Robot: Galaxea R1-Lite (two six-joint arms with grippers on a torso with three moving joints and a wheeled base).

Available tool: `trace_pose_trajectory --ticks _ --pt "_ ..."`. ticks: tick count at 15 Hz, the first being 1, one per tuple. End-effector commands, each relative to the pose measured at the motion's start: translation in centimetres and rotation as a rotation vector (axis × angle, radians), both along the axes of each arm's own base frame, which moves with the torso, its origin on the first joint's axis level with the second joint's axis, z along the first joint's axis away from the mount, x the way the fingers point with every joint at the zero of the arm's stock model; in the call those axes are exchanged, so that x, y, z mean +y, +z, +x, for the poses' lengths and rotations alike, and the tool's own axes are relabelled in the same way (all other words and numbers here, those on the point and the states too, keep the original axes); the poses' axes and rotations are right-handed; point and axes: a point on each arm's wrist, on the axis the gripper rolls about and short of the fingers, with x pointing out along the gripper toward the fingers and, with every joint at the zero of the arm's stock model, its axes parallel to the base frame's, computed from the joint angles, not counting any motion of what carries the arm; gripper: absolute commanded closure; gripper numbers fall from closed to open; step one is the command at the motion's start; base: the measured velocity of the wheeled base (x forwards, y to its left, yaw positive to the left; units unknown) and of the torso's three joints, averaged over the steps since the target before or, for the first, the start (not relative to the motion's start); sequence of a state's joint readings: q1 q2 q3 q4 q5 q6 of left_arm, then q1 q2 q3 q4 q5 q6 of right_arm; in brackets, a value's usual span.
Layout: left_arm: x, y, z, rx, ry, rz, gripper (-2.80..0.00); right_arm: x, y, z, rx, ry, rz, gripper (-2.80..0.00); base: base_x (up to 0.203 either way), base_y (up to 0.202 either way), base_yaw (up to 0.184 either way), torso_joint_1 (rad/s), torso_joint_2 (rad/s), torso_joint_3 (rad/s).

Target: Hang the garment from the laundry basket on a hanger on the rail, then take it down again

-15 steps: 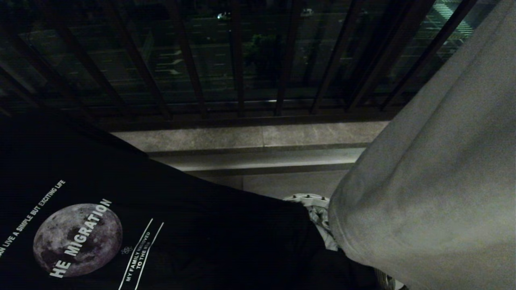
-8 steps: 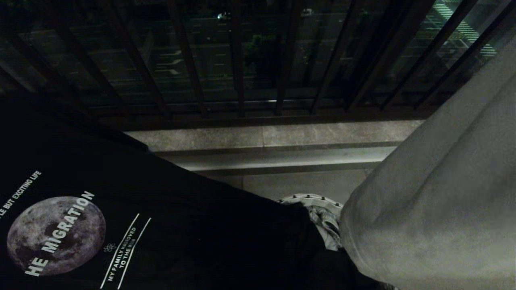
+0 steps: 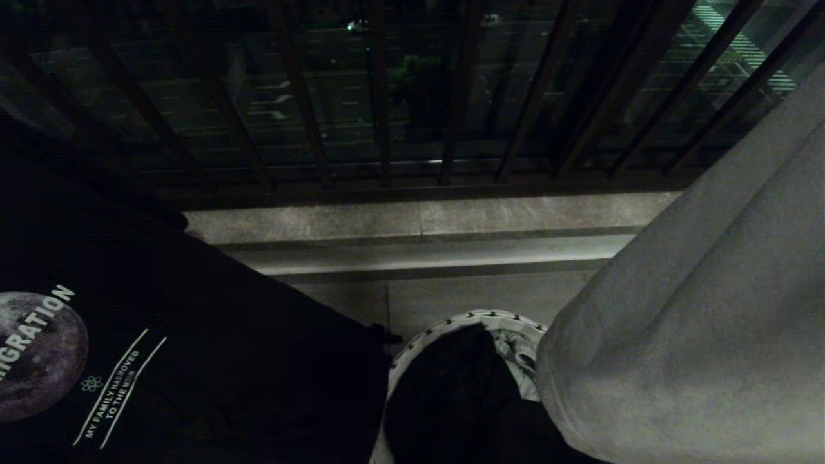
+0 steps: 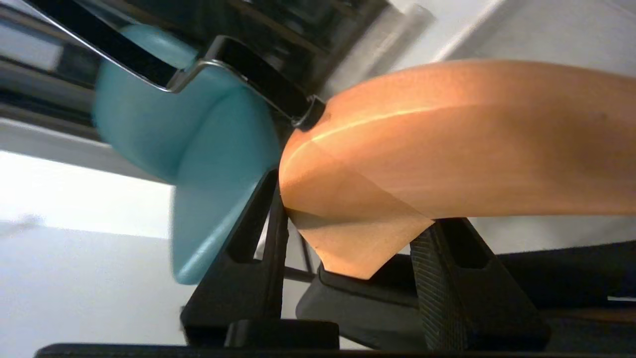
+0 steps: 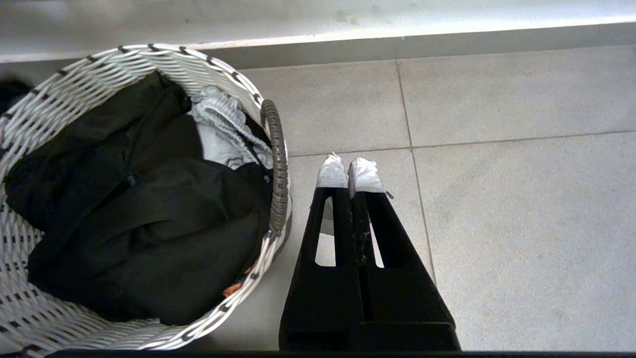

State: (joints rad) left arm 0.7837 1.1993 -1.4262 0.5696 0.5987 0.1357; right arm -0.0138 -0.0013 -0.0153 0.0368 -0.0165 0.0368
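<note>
We see the left gripper (image 4: 348, 238) pinching a wooden hanger (image 4: 447, 149), the right gripper (image 5: 352, 174) pressed together beside the laundry basket (image 5: 149, 54) on the floor, black garment (image 3: 193, 335) hanging at left.

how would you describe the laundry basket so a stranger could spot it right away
Start at the dark balcony railing and drop past the stone ledge to the tiled floor. There stands the laundry basket: round, white woven wicker flecked with dark, holding black and pale grey clothes, unlike the hanging garments either side.

black triangular gripper (image 5: 350, 171) fingers, white-wrapped tips, textured pads (image 4: 430, 278)
</note>
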Motion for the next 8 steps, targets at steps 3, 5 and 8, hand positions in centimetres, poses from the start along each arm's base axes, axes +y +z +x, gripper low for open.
trace_pose_trajectory --ticks 3,5,8 --pt "0.7 1.3 -0.3 -0.027 0.02 0.025 0.0 0.0 0.0 0.0 0.001 0.0 0.0 0.0 0.0 0.0 0.0 0.0 0.0 0.0" --pt "0.6 2.2 -1.0 -0.038 0.029 0.051 0.0 0.0 0.0 0.0 0.0 0.0 0.0 0.0 0.0 0.0 0.0 0.0 0.0 0.0" --pt "0.0 2.6 -1.5 -0.044 0.029 0.074 0.0 0.0 0.0 0.0 0.001 0.0 0.0 0.0 0.0 0.0 0.0 0.0 0.0 0.0"
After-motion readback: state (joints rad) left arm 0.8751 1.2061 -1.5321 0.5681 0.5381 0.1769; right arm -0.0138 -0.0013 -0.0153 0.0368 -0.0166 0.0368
